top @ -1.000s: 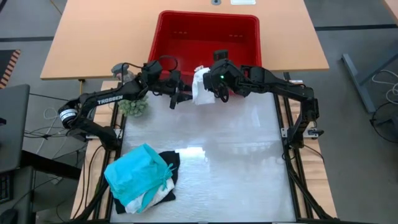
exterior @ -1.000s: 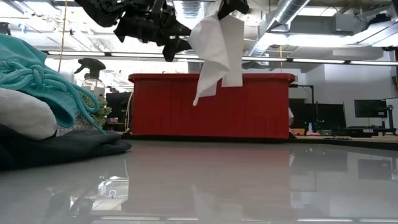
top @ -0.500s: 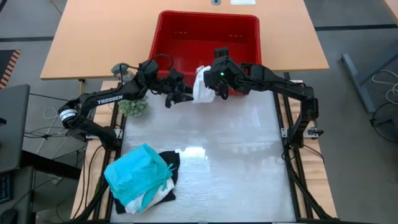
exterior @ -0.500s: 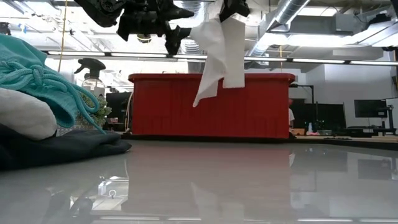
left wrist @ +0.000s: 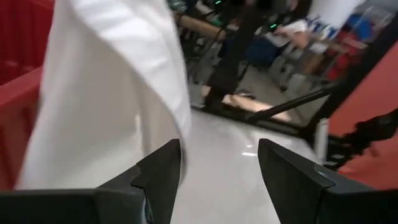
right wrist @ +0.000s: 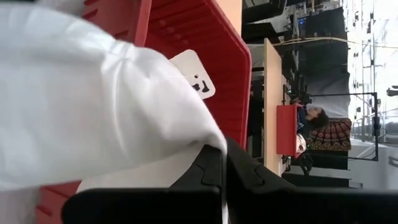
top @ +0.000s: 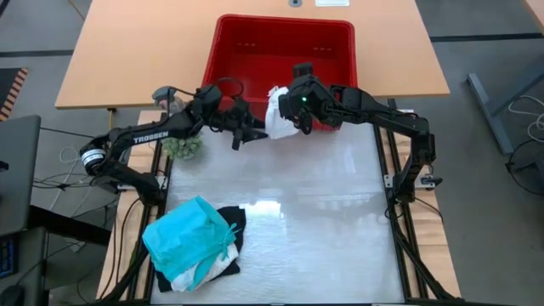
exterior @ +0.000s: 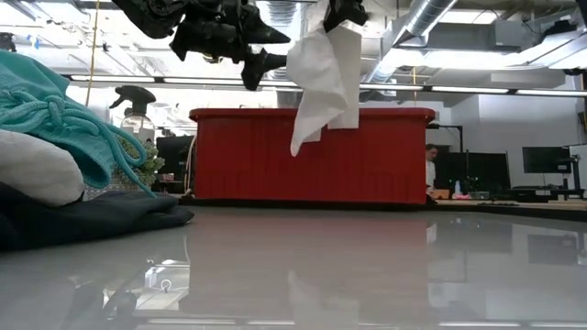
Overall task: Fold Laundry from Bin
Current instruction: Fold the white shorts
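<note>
A white garment [exterior: 323, 82] is held up in the air just in front of the near wall of the red bin [top: 340, 38], hanging free by one pinched edge with its lower corner well clear of the white table top [top: 323, 221]. It is gripped by the right gripper [top: 293, 95], whose fingers are clamped tight on the cloth; in the right wrist view the fabric is seen bunched between the closed fingertips [right wrist: 214, 168]. The left gripper [top: 246, 132] is held just beside the hanging cloth on its left, with its jaws parted and nothing between them; in the left wrist view the cloth is seen close ahead of the two spread fingers [left wrist: 165, 168].

The step in hand is judged to be the taking-up of one garment from the bin so that it can be spread. A second hold on a free edge or corner is called for next, so that the cloth can be stretched between both grippers and laid flat on the table.

At the near left corner, a teal garment [top: 183, 234] is piled on a black one [top: 234, 219], with some white cloth beneath. A small green plant [top: 184, 146] stands under the left arm.
</note>
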